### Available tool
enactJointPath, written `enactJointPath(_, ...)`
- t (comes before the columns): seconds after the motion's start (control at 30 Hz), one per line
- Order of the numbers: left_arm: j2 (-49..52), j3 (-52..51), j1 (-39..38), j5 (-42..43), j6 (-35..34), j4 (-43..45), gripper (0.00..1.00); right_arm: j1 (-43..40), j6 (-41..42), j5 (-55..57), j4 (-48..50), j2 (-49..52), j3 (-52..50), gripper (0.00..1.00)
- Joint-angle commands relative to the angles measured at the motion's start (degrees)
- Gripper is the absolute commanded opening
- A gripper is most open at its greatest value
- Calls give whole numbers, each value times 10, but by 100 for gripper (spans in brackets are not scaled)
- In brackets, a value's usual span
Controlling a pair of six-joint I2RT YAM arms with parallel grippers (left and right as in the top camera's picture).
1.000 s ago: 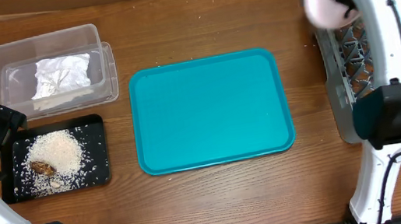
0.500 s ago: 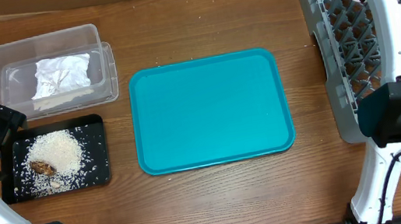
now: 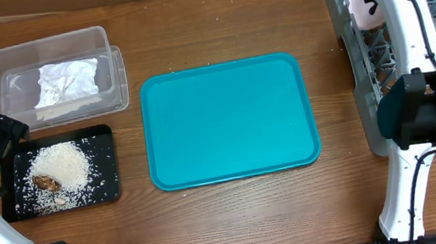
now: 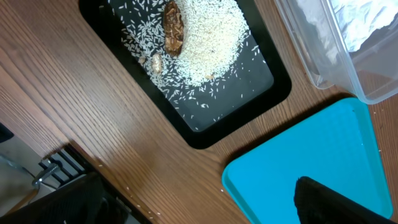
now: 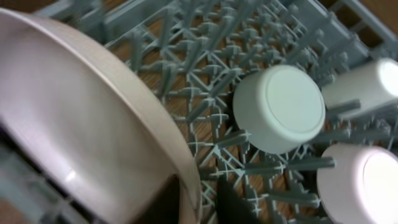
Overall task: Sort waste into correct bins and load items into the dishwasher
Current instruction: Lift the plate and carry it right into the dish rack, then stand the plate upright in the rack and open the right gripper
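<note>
**Item:** saucer [image 5: 81, 137].
**Location:** over the rack [image 3: 366, 92], at the rack's 11 o'clock corner in the overhead view, toward 2 o'clock on the tabletop.
**Attitude:** on edge and tilted. The rim runs from 10 to 5 o'clock in the right wrist view. Contact with the pegs cannot be told.
**Holder:** right end effector [image 5: 202, 208], apparently opening around the rim at 6 o'clock, with the fingers mostly hidden. The arm is stretched far forward, wrist pitched down over the lattice.
**Neighbour:** the nearest of 3 upturned cups [image 5: 280, 109], at 3 o'clock of the saucer, near but apart.
**Next move, judged:** release the saucer between peg rows at 9 o'clock of the cup.
**Left end effector** [image 4: 199, 186]**:** spread and empty, beside the black tray [image 4: 277, 93] of rice [image 4: 205, 37]. It is well apart from the rack, so the right arm is the nearer one.
</note>
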Motion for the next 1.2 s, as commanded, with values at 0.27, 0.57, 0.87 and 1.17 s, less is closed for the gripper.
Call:
enactJointPath(0.27, -1, -2, 0, 3, -4, 0, 100, 42, -22, -92, -22, -129, 8, 100)
enactJointPath(0.57, -1, -2, 0, 3, -4, 0, 100, 45, -24, -378, -89, -313, 8, 100)
enactJointPath(0.87, -1, -2, 0, 3, -4, 0, 100, 88, -82, -413, -225, -357, -20, 100)
enactJointPath(1.17, -1, -2, 0, 4, -4, 0, 100, 196, -83, -369, -225, -411, -130, 100)
